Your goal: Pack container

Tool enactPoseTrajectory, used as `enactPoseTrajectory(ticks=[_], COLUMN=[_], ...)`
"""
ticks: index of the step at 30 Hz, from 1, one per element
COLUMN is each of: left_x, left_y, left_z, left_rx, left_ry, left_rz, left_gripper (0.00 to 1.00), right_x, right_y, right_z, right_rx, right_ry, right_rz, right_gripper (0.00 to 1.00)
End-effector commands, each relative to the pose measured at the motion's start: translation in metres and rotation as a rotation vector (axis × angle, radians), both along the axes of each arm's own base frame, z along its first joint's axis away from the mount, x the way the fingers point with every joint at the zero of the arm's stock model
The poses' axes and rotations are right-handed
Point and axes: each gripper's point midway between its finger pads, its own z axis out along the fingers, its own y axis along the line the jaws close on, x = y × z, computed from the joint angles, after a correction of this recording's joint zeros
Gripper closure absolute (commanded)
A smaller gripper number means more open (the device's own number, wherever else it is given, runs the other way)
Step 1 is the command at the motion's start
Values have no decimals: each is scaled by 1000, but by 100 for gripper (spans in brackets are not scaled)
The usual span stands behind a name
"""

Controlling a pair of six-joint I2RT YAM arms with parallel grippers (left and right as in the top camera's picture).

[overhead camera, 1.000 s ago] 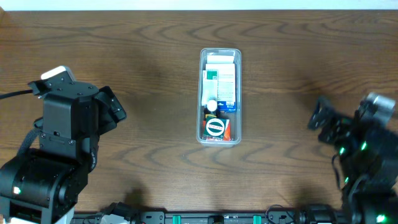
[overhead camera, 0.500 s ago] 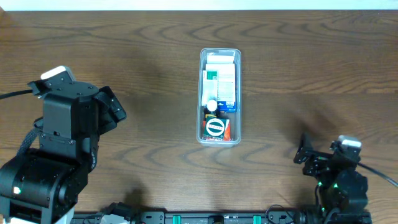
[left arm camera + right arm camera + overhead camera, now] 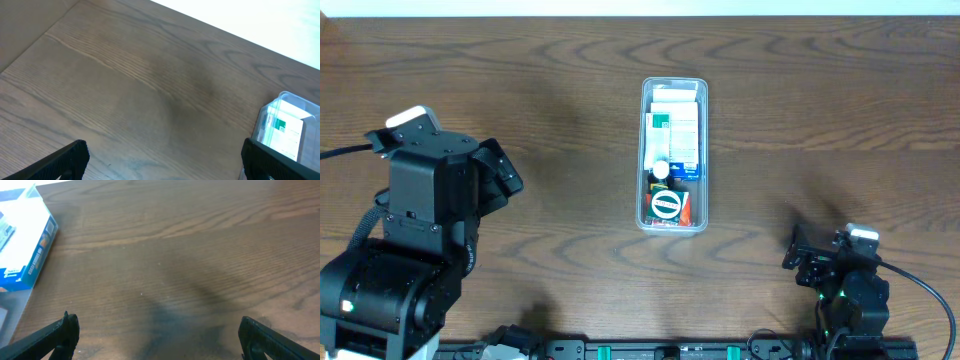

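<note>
Looks like the tail end of the pack; the container (image 3: 674, 83) sits centre frame in the overhead view, long axis running top to bottom, and it reads as full: white and green-printed boxes (image 3: 675, 130) in the upper part, a round cap (image 3: 666, 205) with a green ring in the lower part, something orange-red (image 3: 684, 210) tucked beside it; I see nothing loose on the table (image 3: 570, 120) to pick; left gripper (image 3: 504, 172) is at the left of the frame, well apart from the container, fingers spread wide in its wrist view with only bare wood between them; right gripper (image 3: 798, 250) is at lower right, also well apart, fingers likewise spread and holding nothing; the left wrist view catches the container's corner at its right edge; the right wrist view catches it at upper left, with a blue-and-white box (image 3: 30, 250) apparently showing through the clear wall; my read: no placement is in hand, both arms sit clear; the next move, if any, calls for a check that nothing stands proud of the rim, or for a lid, and no lid is in view; another item would need a long reach to centre and a drop into what little gap is left; labels: green block print on one box, a blue side panel with an orange mark and pale lettering on another, all too small or blurred to read; no brand I can make out.
</note>
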Motion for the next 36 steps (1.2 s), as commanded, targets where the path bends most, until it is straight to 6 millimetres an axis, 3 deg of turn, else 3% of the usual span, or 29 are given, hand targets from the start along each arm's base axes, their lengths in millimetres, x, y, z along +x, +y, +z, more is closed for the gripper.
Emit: enactPoseTrajectory(ticks=[1, 29, 33, 36], left_x=[-1, -1, -8, -1], left_y=[5, 5, 16, 24], left_z=[2, 2, -6, -12], left_rx=[19, 19, 57, 48], left_ry=[-2, -1, 30, 0], left_rz=[18, 18, 51, 94], left_gripper=[2, 2, 2, 2], right_x=[0, -1, -1, -1], right_y=[-1, -1, -1, -1], right_z=[-9, -14, -14, -14], right_rx=[-15, -15, -15, -15], right_ry=[15, 30, 30, 30], right_rz=[0, 0, 0, 0], right_gripper=[1, 1, 1, 1])
